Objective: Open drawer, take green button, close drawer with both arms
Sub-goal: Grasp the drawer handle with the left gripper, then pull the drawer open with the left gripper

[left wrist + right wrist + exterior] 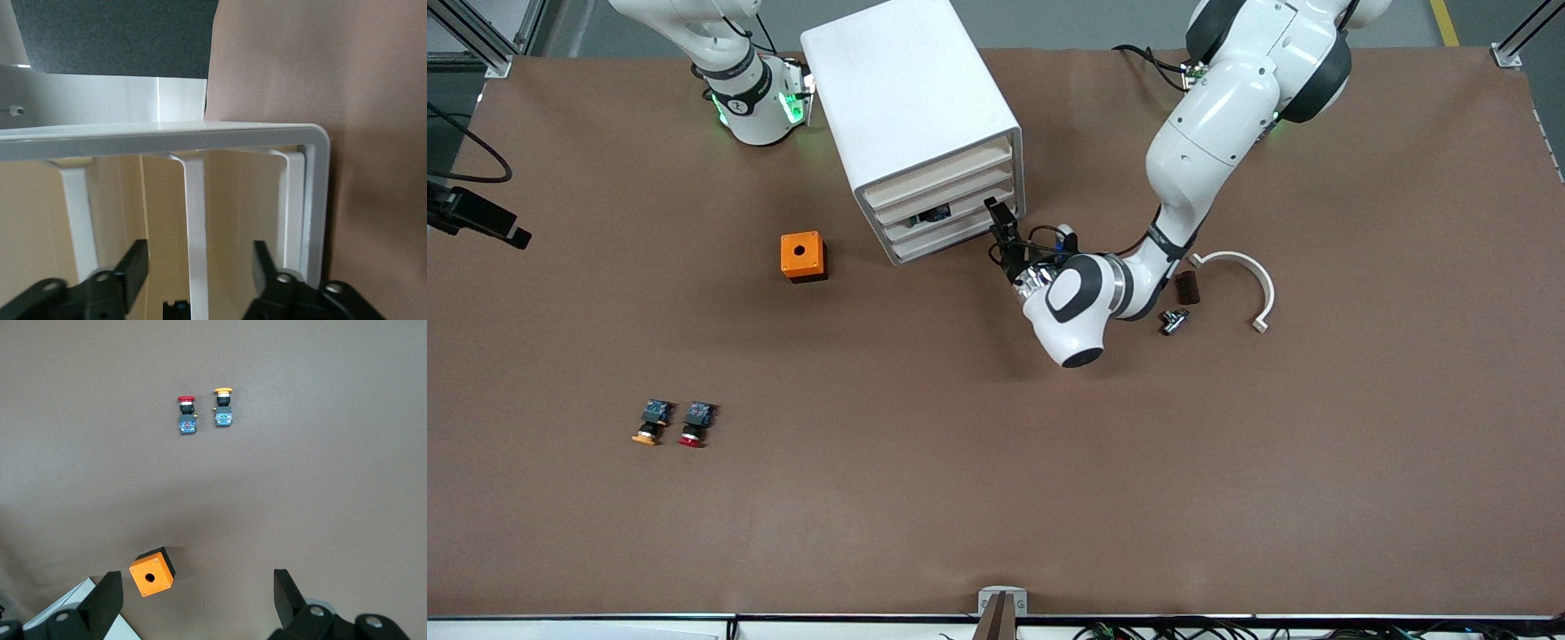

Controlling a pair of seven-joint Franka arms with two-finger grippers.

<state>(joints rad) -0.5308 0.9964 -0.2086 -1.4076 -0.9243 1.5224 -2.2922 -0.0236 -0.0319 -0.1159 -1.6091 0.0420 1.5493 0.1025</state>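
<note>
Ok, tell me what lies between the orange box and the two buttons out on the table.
Nothing: bare brown table separates the orange box from the red-capped button and orange-capped button. The right wrist view and the front view both show it.

Front view looks down from high across the table (996, 498), facing both bases. Left wrist view sits close up against the cabinet (914, 124) front (200, 133). Right wrist view looks down from higher (shares the orange box (152, 572) (803, 256) with front).
</note>
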